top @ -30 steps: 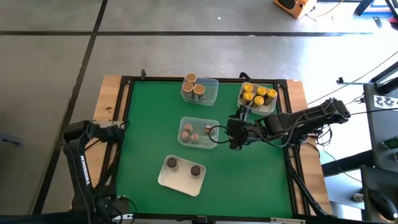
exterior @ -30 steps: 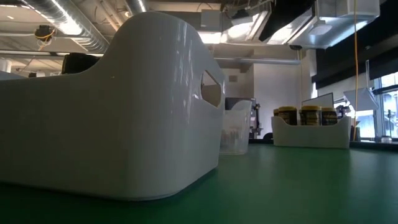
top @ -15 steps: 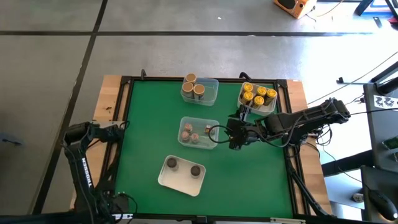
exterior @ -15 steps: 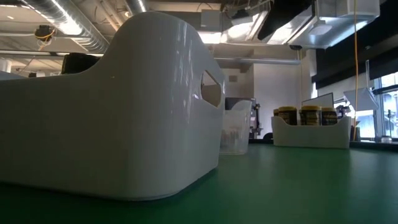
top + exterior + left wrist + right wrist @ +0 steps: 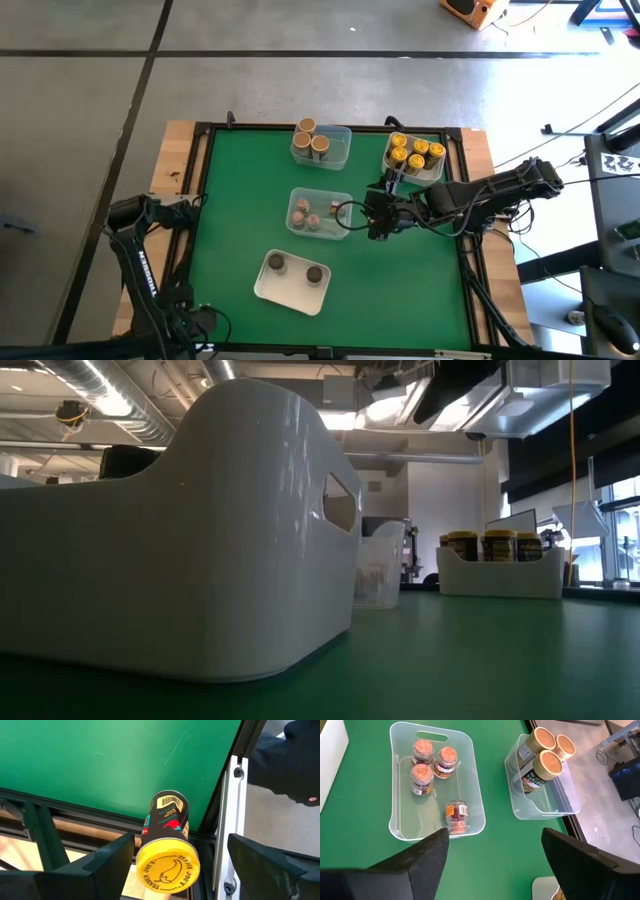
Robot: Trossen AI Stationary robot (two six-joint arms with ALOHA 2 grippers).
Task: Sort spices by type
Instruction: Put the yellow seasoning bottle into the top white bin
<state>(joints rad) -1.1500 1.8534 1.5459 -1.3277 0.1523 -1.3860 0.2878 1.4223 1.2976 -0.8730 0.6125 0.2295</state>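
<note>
Left end effector (image 5: 175, 865) is clamped on a yellow-lidded jar (image 5: 167, 855), held off the left edge of the green surface (image 5: 240, 200), well apart from every tray; presumably the jar is bound for the white tray of yellow-lidded jars (image 5: 415, 154) at the far right. Right end effector (image 5: 378, 215) hovers with fingers apart just beside the middle clear tray (image 5: 477, 805), where three brownish jars (image 5: 422, 770) stand and one (image 5: 456, 817) lies tipped. Tan-topped jars (image 5: 311, 138) share the far clear tray, dark-topped ones (image 5: 295, 268) the near white tray.
</note>
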